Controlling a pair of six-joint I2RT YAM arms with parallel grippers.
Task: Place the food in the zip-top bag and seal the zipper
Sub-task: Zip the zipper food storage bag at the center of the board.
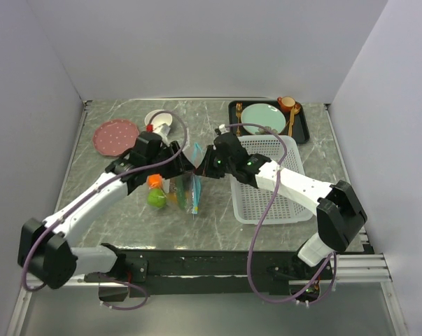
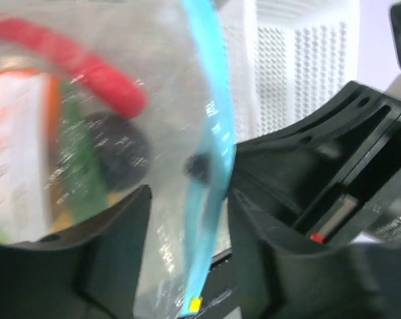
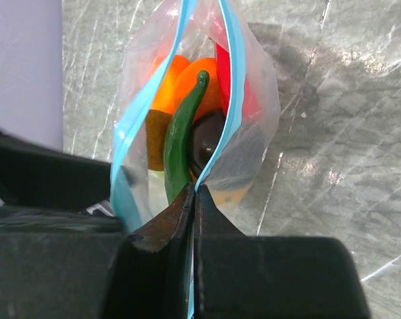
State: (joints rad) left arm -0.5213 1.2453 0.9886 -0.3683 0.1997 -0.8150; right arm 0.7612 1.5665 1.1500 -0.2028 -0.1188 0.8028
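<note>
The zip-top bag is held up over the middle of the table, its mouth partly open. Through it I see the oranges, long green pepper, dark round fruit, red chili and yellow-brown fruit. An orange and the green apple show in the top view. My right gripper is shut on the teal zipper. My left gripper is open, its fingers on either side of the zipper without pinching it.
A white mesh basket stands right of the bag. A black tray with a teal plate, cutlery and an orange cup is at the back right. A pink plate and a white bowl are at the back left.
</note>
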